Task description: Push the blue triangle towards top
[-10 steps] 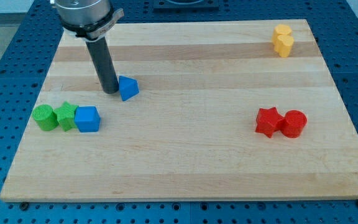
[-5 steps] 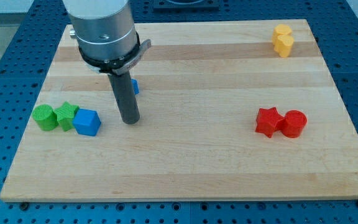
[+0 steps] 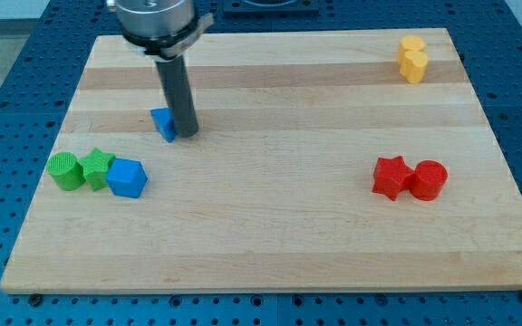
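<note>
The blue triangle lies on the wooden board in its upper left part, partly hidden behind my rod. My tip rests on the board right against the triangle's right side, touching or nearly touching it. The rod rises from there to the arm's grey head at the view's top.
A blue cube, a green star and a green cylinder sit in a row at the left, below the triangle. A red star and a red cylinder sit at the right. Two yellow blocks stand at the top right.
My tip went from the triangle's left side down and around below it, then up to its right side. The triangle now lies further left. The blue cube turned and shifted slightly.
</note>
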Tool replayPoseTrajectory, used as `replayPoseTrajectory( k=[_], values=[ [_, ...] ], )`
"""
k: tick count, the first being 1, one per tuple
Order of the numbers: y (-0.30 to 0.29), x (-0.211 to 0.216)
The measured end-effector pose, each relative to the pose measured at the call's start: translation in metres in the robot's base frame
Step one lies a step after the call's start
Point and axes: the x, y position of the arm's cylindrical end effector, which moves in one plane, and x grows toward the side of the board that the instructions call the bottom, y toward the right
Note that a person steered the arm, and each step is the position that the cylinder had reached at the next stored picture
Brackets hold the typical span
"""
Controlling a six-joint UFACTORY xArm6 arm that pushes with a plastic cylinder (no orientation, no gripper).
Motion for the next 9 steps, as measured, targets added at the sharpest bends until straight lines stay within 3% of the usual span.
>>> replayPoseTrajectory(
  k=[2,3,5,7,9],
  values=[
    [-0.035,-0.014],
    [-0.051,0.017],
    [-0.072,0.017],
    [-0.069,-0.065],
    [-0.068,-0.089]
  ],
)
